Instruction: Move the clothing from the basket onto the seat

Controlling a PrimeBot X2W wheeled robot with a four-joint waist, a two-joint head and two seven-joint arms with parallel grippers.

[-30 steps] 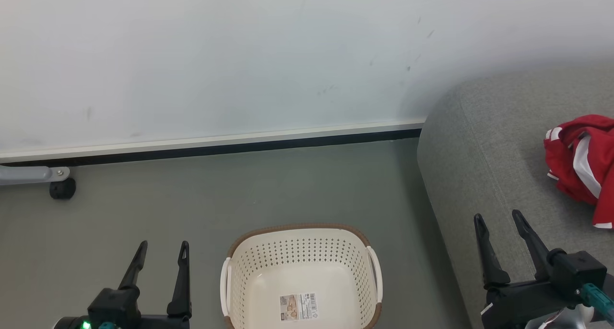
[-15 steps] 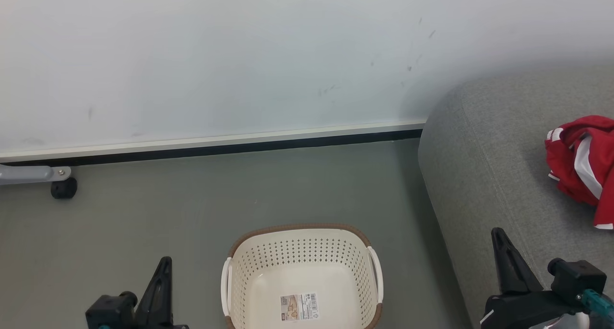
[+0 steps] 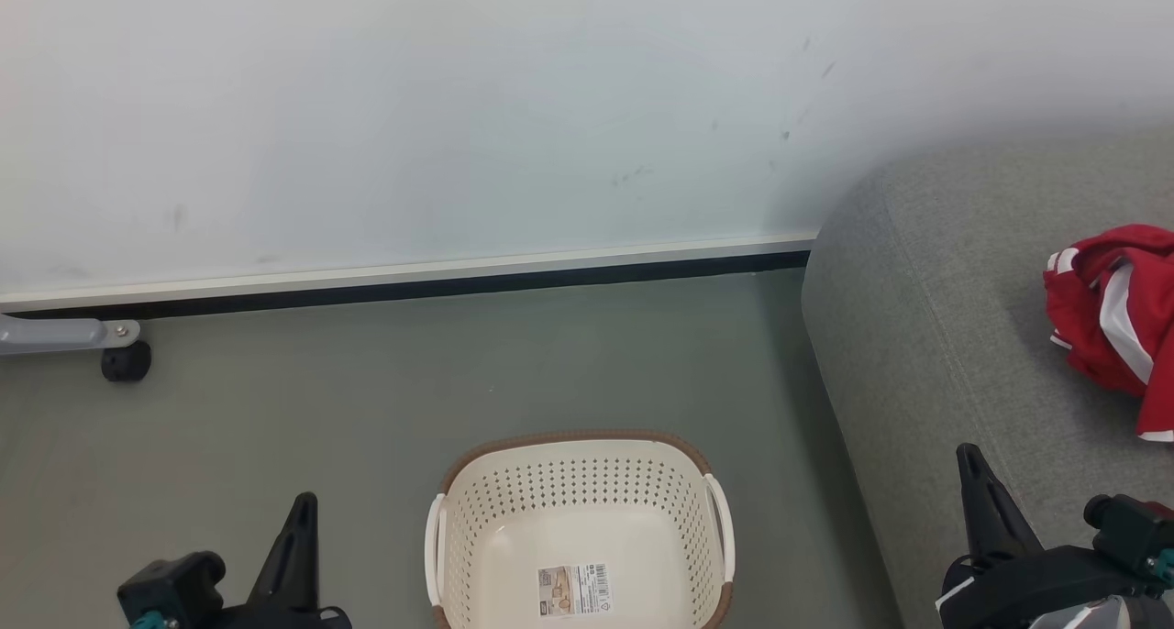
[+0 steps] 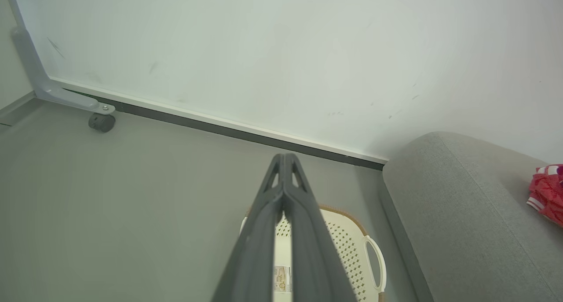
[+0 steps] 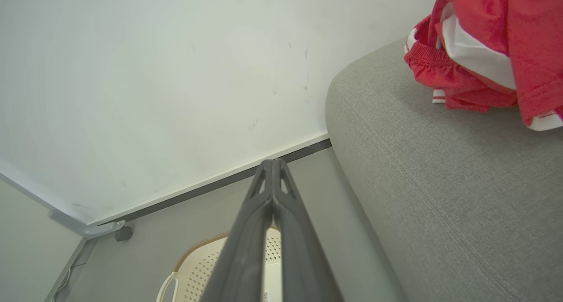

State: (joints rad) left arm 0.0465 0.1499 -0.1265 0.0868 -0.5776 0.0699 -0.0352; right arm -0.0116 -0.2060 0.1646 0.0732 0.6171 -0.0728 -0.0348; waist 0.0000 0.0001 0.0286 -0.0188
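Observation:
The red clothing [image 3: 1114, 322] with white stripes lies crumpled on the grey seat [image 3: 935, 336] at the right; it also shows as clothing [image 5: 484, 60] in the right wrist view and clothing [image 4: 545, 192] in the left wrist view. The cream basket [image 3: 578, 537] with a brown rim stands on the floor at bottom centre, holding just a barcode label. My left gripper [image 3: 303, 510] is shut, left of the basket, holding nothing. My right gripper [image 3: 970, 459] is shut over the seat's front, short of the clothing. In both wrist views the fingers [image 4: 285, 192] and fingers [image 5: 272, 192] press together.
A white wall [image 3: 413, 106] with a dark baseboard runs behind the basket. A grey metal leg with a black caster [image 3: 124, 361] stands at the far left by the wall. Grey floor [image 3: 367, 409] spreads around the basket. The seat's rounded side faces the basket.
Both grippers have gone from open to shut and drawn back toward the bottom edge of the head view. The clothing and basket have stayed put.

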